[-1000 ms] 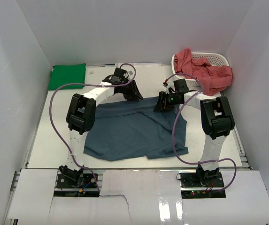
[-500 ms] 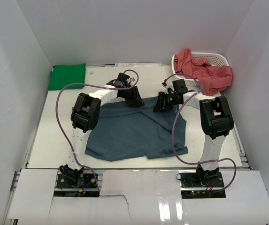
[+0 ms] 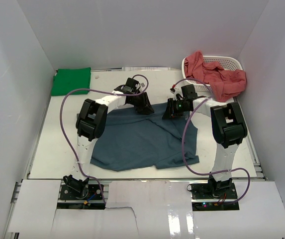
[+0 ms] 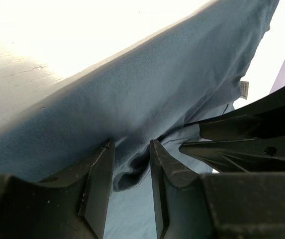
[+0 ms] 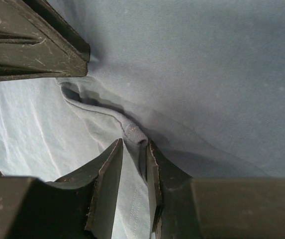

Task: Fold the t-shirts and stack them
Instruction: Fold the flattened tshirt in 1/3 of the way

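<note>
The slate blue t-shirt (image 3: 137, 142) lies spread on the white table between the arms. My left gripper (image 3: 144, 105) is at its far edge near the collar; in the left wrist view (image 4: 131, 149) the jaws stand narrow but part open over the blue cloth (image 4: 132, 169). My right gripper (image 3: 168, 110) is a short way to the right, and in the right wrist view (image 5: 135, 149) it is closing on the edge of a fold. A bright green t-shirt (image 3: 71, 80) lies folded at the far left. Salmon red t-shirts (image 3: 217, 74) hang out of the basket.
The white perforated basket (image 3: 232, 60) stands at the far right corner. White walls close in the table on three sides. Purple cables loop from both arms over the shirt. The right gripper's fingers (image 4: 241, 144) show in the left wrist view.
My left gripper has moved right and a little nearer along the shirt's far edge, toward the right gripper. The right gripper has stayed in place.
</note>
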You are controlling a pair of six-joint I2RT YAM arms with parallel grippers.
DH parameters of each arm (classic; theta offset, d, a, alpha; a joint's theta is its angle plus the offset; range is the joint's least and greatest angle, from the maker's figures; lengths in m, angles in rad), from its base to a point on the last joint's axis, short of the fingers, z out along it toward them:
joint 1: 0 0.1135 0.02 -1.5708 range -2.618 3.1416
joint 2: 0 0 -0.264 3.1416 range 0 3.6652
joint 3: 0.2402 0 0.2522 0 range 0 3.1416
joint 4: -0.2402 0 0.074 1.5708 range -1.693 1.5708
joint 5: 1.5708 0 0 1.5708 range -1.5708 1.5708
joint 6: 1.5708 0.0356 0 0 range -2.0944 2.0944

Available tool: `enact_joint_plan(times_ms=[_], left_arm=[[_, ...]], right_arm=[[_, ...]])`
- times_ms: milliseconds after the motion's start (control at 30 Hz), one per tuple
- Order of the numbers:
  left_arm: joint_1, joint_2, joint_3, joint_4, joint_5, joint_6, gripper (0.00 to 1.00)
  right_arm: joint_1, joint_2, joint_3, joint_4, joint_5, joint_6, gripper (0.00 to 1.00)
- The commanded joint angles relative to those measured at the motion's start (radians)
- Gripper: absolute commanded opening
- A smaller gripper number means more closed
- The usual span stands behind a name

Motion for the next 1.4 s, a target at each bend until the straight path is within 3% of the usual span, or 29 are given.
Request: enact_joint_plan(times_ms=[0, 333, 467, 667, 1000, 1200, 1267, 1300, 1367], left_arm=[[-0.022, 0.006, 0.014, -0.010, 0.001, 0.021, 0.45], [-0.031, 0.013, 0.019, -0.020, -0.007, 0.026, 0.45], [-0.034, 0.015, 0.014, -0.024, -0.010, 0.026, 0.45], [-0.036, 0.012, 0.011, -0.029, -0.015, 0.027, 0.45], [-0.038, 0.013, 0.003, -0.035, -0.028, 0.029, 0.45], [-0.036, 0.021, 0.006, -0.037, -0.028, 0.027, 0.45], [-0.038, 0.025, 0.011, -0.040, -0.025, 0.027, 0.45], [-0.036, 0.025, 0.011, -0.038, -0.027, 0.027, 0.45], [-0.036, 0.027, 0.009, -0.043, -0.028, 0.032, 0.45]], right_arm=[[0.012, -0.052, 0.031, -0.018, -0.010, 0.002, 0.31], [0.031, -0.103, 0.011, -0.055, -0.044, 0.015, 0.31], [0.031, -0.103, -0.014, -0.070, -0.058, 0.017, 0.17], [0.039, -0.132, -0.070, -0.053, -0.086, 0.029, 0.08], [0.075, -0.201, -0.173, -0.024, -0.188, 0.067, 0.08], [0.086, -0.197, -0.259, 0.116, -0.315, 0.161, 0.13], [0.089, -0.181, -0.288, 0.187, -0.401, 0.248, 0.30], [0.089, -0.164, -0.322, 0.289, -0.429, 0.321, 0.47], [0.091, -0.154, -0.360, 0.386, -0.487, 0.402, 0.53]])
